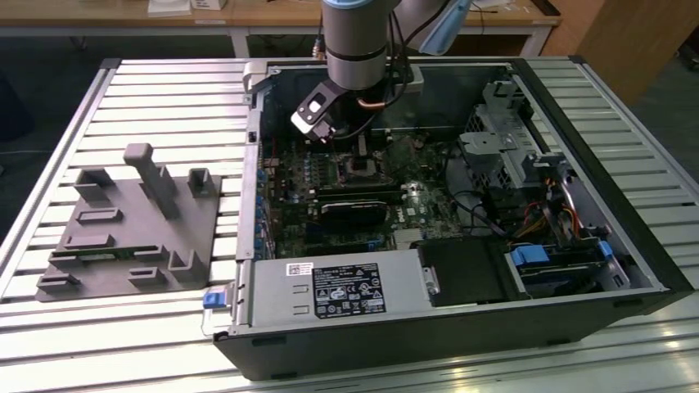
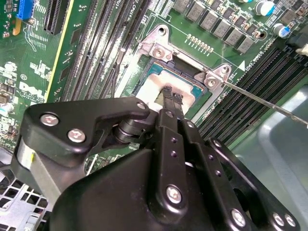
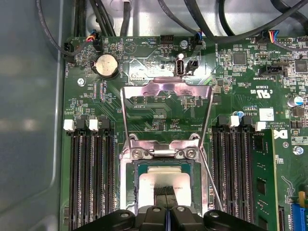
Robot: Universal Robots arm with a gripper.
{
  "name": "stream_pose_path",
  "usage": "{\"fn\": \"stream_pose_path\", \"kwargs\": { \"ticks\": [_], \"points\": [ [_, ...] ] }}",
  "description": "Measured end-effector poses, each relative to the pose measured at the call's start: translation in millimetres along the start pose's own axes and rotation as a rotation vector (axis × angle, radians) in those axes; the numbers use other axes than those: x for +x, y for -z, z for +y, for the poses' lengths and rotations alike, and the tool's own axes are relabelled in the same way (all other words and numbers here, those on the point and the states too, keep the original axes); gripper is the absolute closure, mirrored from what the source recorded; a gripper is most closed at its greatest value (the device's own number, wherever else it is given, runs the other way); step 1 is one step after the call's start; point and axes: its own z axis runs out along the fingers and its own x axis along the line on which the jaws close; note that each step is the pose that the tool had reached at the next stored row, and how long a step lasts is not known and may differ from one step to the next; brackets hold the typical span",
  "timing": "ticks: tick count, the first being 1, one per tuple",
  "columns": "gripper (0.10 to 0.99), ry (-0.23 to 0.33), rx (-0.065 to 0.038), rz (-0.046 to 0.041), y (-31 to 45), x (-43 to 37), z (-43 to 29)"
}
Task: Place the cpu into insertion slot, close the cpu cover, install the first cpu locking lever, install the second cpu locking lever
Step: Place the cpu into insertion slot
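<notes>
Found the arm [image 1: 355, 41] reaching down from above into the open case [image 1: 437, 340], laid on its side on a slatted table [image 1: 164, 90]. Placed the gripper [image 2: 172, 95] right over the slot [image 3: 138, 168], near the middle of the board in the exterior view. Read the fingers [image 2: 166, 134] as drawn narrow, close together, with nothing clamped between them. Saw the tips down at the top of the cpu [image 3: 151, 180], but could not tell whether touching or just above.

Found the cpu seated flat inside the slot, silver top up, square with the rim. Found the cover [image 3: 166, 89] not yet closed: swung up off the slot on its hinge, green board visible through its window in the first wrist view. Noted one thin lever [image 2: 262, 103] unlatched, slanting away from a corner of the slot across the memory slots [image 3: 91, 178]. Saw such slots flanking the socket on both sides. Spotted a coin cell [image 3: 107, 65] on the far side of the raised cover from the slot.

Noted a grey box [image 1: 327, 291] at the near edge of the case. Outside the case, at the exterior view's left, saw a grey fixture [image 1: 131, 221] on the table, well apart from the gripper.
</notes>
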Motion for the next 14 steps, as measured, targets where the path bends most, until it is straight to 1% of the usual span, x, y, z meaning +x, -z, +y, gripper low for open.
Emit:
{"fn": "stream_pose_path", "kwargs": {
  "ticks": [4, 6, 10, 14],
  "points": [
    [0.98, 0.0, 0.0, 0.0006, -0.2, 0.1, 0.1],
    [0.98, 0.0, -0.002, 0.0021, 1.0, 0.4, 0.4],
    [0.98, 0.0, -0.001, 0.0005, 8.9, 0.2, 0.9],
    [0.98, 0.0, -0.001, 0.0005, 19.5, 0.3, 1.8]
  ]
}}
